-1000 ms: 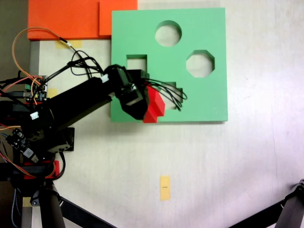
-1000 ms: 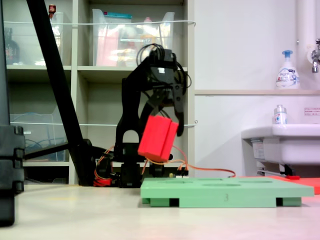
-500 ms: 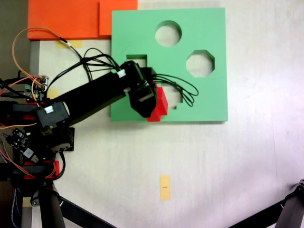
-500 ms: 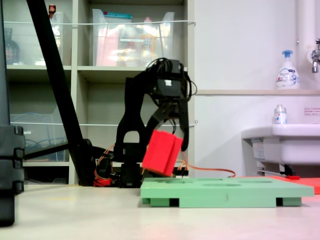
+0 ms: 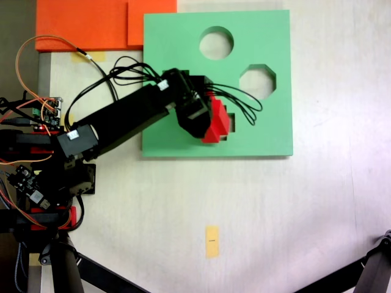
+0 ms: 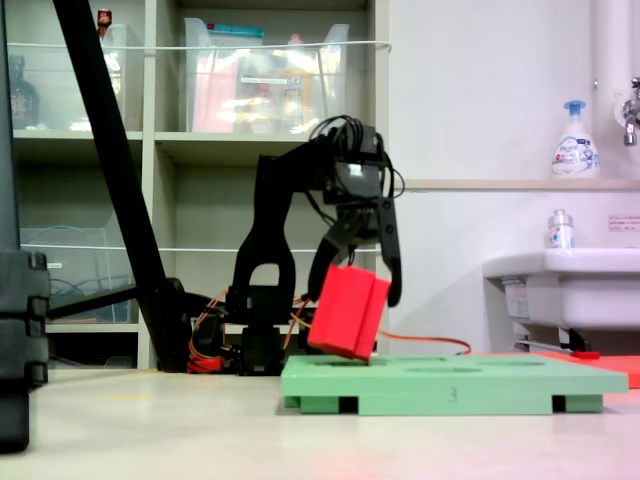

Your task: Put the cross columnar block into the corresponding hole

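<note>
**Red block held tilted over the plus cutout, not yet seated**

Fixed view from above: the black gripper point(image 5: 211, 122) is clamped on the small bright red foam block with the plus-shaped top point(image 5: 217, 121); the block covers most of the plus-shaped cutout point(image 5: 227, 135) in the flat green square foam board point(image 5: 272, 131); the round cutout point(image 5: 216, 43) and the octagonal cutout point(image 5: 257, 82) lie well apart from it.

Fixed view from the side: the gripper point(image 6: 362, 288) grips the block point(image 6: 347, 312) from above; the block's long axis leans, its lower corner just above or touching the board point(image 6: 450, 384); judged, it needs righting and squaring before descent.

Surface pale and flat; shelving point(image 6: 200, 150) and a sink point(image 6: 570, 285) stand behind.
</note>
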